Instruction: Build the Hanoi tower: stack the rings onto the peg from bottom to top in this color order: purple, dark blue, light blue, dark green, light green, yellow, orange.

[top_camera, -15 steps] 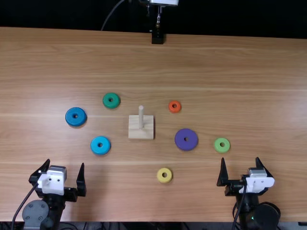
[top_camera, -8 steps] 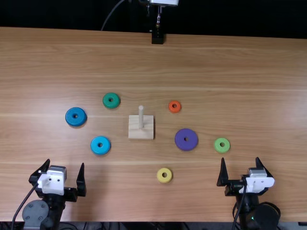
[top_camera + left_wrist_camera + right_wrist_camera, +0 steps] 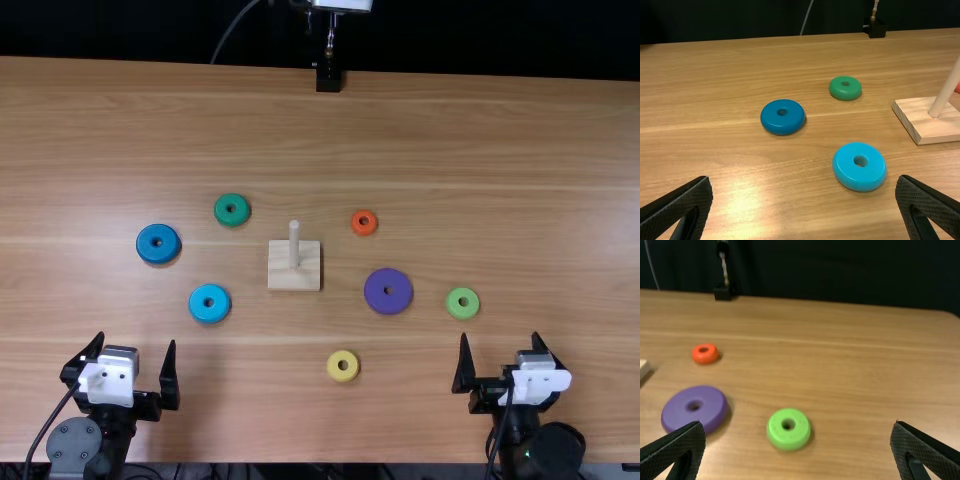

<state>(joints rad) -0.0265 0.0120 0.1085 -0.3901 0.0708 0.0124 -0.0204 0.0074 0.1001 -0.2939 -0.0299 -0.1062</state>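
The wooden peg (image 3: 294, 245) stands bare on its square base mid-table. Right of it lie the purple ring (image 3: 388, 291), orange ring (image 3: 364, 222) and light green ring (image 3: 463, 303); the yellow ring (image 3: 343, 366) is nearer the front. To its left are the dark green ring (image 3: 232, 210), dark blue ring (image 3: 158, 244) and light blue ring (image 3: 209, 303). My left gripper (image 3: 137, 362) is open at the front left, also in its wrist view (image 3: 805, 187). My right gripper (image 3: 500, 352) is open near the light green ring, likewise in its wrist view (image 3: 798, 430).
At the far edge of the wooden table (image 3: 450, 130) a black mount (image 3: 328, 78) holds a metal stand, with a cable beside it. The rings lie flat and apart from one another around the peg base.
The right gripper has shifted very slightly toward the table's near edge. The left arm, the rings and the peg are where they were.
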